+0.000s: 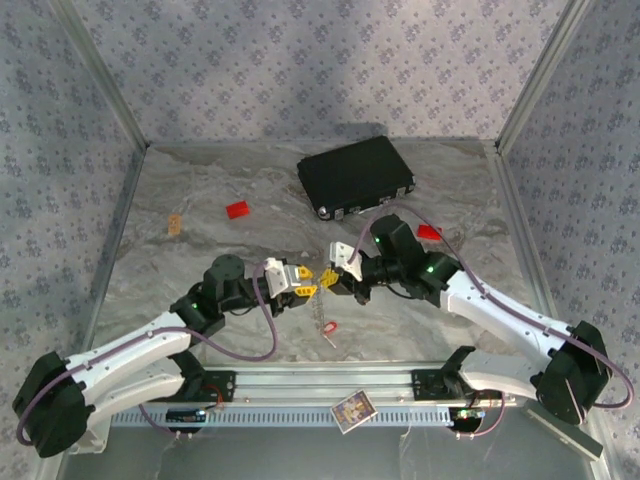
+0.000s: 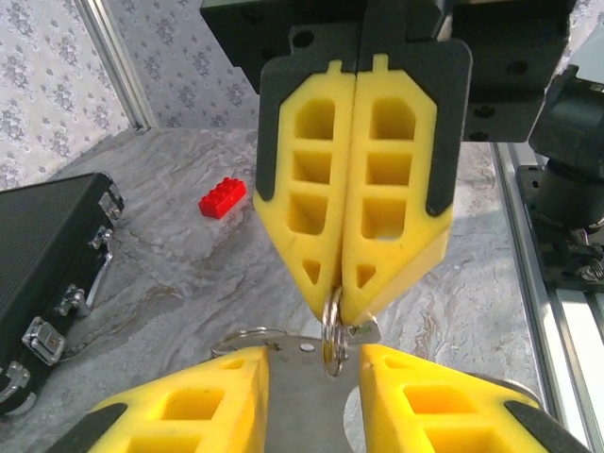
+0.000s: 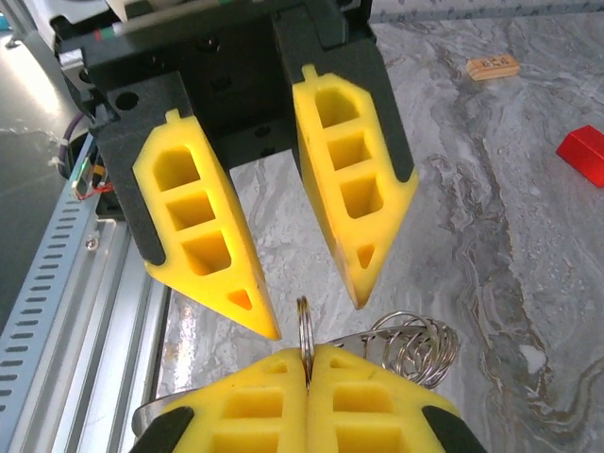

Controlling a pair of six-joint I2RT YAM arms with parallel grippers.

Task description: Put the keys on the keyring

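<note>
Keyring: a thin, pale, shiny metal ring (image 2: 332,332), upright and seen edge-on. It is off the bench, midway between the two arms, and its rim is caught in the right end effector's tips.
Keyring count: one in the grip.
More rings: a loose cluster of silvery wire loops (image 3: 415,344) lies just beside the keyring. I cannot count them.
Flat metal piece: one grey plate with a small hole (image 2: 302,377), directly under the keyring. Whether it is joined to the keyring I cannot tell.
Right end effector: (image 2: 338,307) both yellow fingers are pressed together, clamped on the keyring's rim.
Left end effector: (image 3: 313,316) its fingers stand apart, one on each side of the keyring, and neither touches it. The flat metal piece sits below the gap. Whether the pads touch that piece I cannot tell.
Key: one small red tag (image 1: 328,327) is visible from above, farther from the arm bases than from the end effectors. A fine chain (image 1: 322,308) runs up from it towards them. Whether it hangs or rests on the bench I cannot tell.
Red blocks: two, one (image 1: 238,209) to the left and one (image 1: 429,232) beside the right arm, well apart.
Black case: one (image 1: 355,177), closed, at the far side of the bench (image 1: 200,260).
Tan tile: one (image 1: 176,224), left of the left red block.
Printed card: one (image 1: 352,410), on the near rail between the arm bases.
</note>
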